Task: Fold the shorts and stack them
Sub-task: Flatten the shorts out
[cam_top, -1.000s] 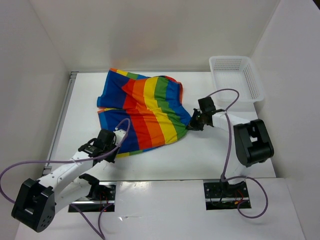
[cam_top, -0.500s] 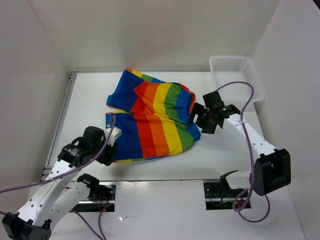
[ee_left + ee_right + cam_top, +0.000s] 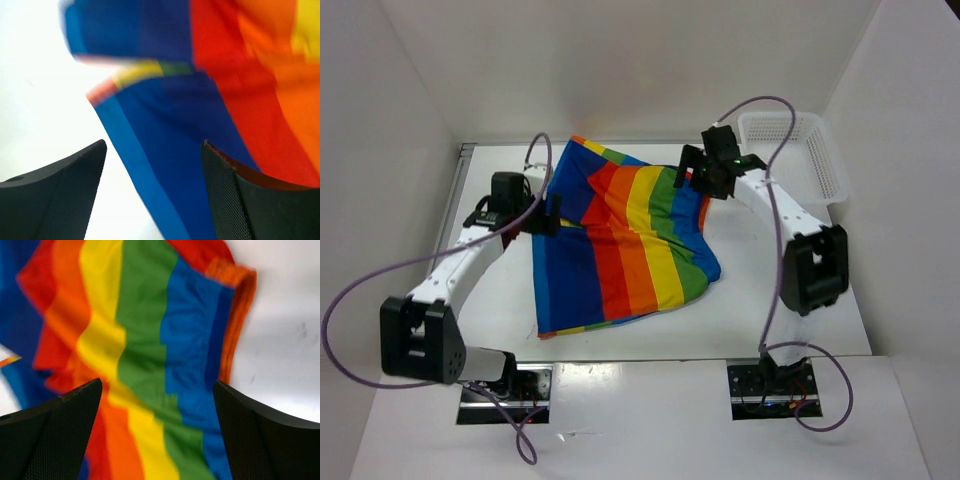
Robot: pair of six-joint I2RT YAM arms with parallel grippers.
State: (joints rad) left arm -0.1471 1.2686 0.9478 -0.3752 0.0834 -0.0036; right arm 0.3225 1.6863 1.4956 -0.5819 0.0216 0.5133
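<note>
The shorts are laid out on the counter, roughly at its middle. The rainbow stripes run from the far edge toward the near edge, and a broad dark blue band lies along the left side.

The left arm is folded sharply at its elbow over the near left corner. From there its forearm is stretched away toward the far left part of the cloth. The left gripper is held at the left edge of the shorts and is pointed to the right. In the left wrist view its fingers are spread wide with nothing clasped between them, and blurred blue and red cloth is seen below.

The right arm is raised from its base to an elbow over the right side of the counter. Its forearm is extended away and to the left, passing near the white mesh basket. The right gripper is held over the far right corner of the shorts. In the right wrist view its fingers are likewise parted wide and hold nothing, with the striped cloth and its orange hem below. Neither gripper touches the cloth.
</note>
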